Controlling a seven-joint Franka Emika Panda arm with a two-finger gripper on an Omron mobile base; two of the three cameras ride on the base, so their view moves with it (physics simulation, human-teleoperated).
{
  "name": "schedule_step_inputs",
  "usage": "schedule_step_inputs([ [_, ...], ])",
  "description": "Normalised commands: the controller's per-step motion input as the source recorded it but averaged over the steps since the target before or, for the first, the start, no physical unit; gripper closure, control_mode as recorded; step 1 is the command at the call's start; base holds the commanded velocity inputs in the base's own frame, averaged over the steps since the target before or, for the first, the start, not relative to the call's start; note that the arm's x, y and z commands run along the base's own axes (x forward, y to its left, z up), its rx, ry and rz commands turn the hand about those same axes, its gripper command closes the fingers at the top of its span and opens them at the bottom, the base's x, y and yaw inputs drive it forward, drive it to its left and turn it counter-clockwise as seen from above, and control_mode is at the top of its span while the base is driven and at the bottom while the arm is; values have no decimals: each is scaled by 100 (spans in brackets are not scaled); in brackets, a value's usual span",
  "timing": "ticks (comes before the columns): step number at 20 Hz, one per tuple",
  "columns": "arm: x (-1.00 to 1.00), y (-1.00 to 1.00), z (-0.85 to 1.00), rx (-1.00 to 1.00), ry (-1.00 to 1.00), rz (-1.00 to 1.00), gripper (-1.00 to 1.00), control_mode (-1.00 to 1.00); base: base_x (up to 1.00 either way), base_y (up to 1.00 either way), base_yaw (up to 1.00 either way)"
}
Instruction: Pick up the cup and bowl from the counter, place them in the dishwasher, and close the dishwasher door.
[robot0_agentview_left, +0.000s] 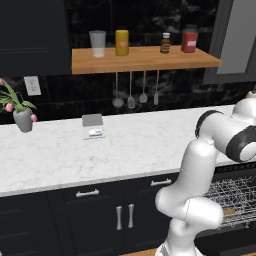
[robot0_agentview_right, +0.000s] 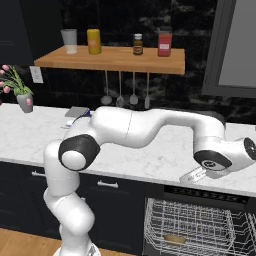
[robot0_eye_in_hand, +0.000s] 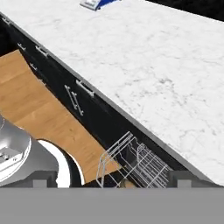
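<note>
Right base view: arm (robot0_agentview_right: 150, 125) arched above dishwasher (robot0_agentview_right: 200, 225).

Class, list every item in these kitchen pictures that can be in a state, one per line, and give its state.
dishwasher: open, showing its inside.
wire rack: pulled out under the counter edge; something tan lies low in it, unclear what.
cabinet doors: shut.
hand: open, holding nothing, above the rack.
utensils: hanging under the wooden shelf.
potted plant: upright on the counter.
</note>
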Motion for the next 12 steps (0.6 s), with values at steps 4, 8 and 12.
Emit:
schedule_step_inputs([
  [4,91,0,75,-22,49,-34,-100,-100,0,0,0],
  [8,87,10,26,-28,61,-24,-100,-100,0,0,0],
  [12,44,0,0,-2,16,-4,-100,-100,0,0,0],
])
